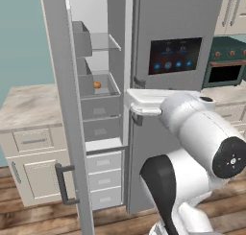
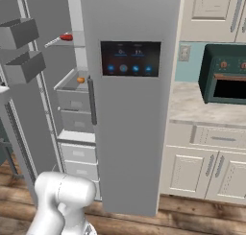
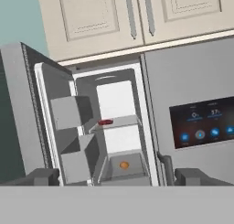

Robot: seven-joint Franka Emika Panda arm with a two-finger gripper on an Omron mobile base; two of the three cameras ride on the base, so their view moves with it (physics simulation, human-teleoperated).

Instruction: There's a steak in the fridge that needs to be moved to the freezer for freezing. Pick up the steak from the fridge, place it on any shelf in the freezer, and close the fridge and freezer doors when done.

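Observation:
The steak (image 2: 66,37) (image 3: 105,122) is a small red slab lying on the upper clear shelf inside the freezer (image 3: 119,127), the narrower left half of the grey appliance. The plain freezer door (image 1: 62,109) (image 3: 23,118) stands wide open to the left, with grey box bins (image 2: 21,32) on its inner side. The fridge door (image 2: 129,133) (image 3: 192,90), with its blue-lit panel, is shut. My gripper (image 3: 119,178) is open and holds nothing. It hangs in front of the appliance, well back from the shelves, facing the open freezer.
A small round orange item (image 1: 97,85) (image 3: 124,164) sits on the shelf below the steak's shelf. A dark green oven (image 2: 226,80) stands on the counter (image 2: 202,104) to the right. Another counter (image 1: 29,104) lies behind the open door. Beige cabinets (image 3: 114,17) hang above.

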